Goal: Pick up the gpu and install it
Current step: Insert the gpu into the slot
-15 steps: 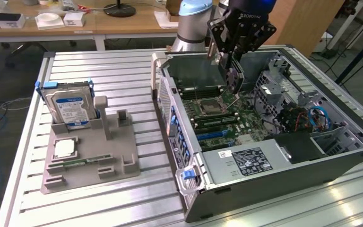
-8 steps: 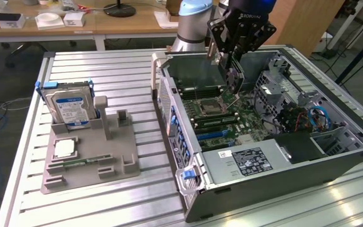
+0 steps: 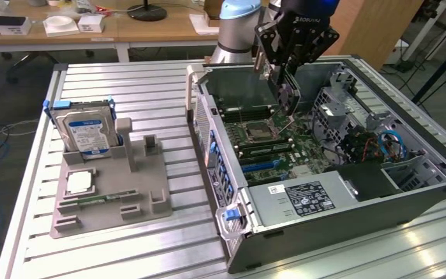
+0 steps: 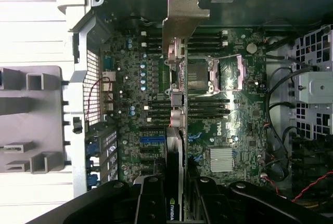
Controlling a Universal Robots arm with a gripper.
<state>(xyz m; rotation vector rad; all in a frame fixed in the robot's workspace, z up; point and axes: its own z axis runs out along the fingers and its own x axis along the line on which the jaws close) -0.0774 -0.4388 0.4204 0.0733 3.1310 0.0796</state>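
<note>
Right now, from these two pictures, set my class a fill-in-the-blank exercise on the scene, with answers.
1. The black gripper holds the thin dark gpu card with a silver bracket over the open ____ case.
2. The silver hard drive with a blue-white label stands upright in the ____ plastic holder.
3. The holder lies at the exterior view's ____ of the case.
Answers: computer; grey; left.

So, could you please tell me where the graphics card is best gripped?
Probably its top edge, from above, pinching the two flat faces: the graphics card hangs edge-down over the motherboard, as the gripper has it, leaving the bottom edge free.
</note>
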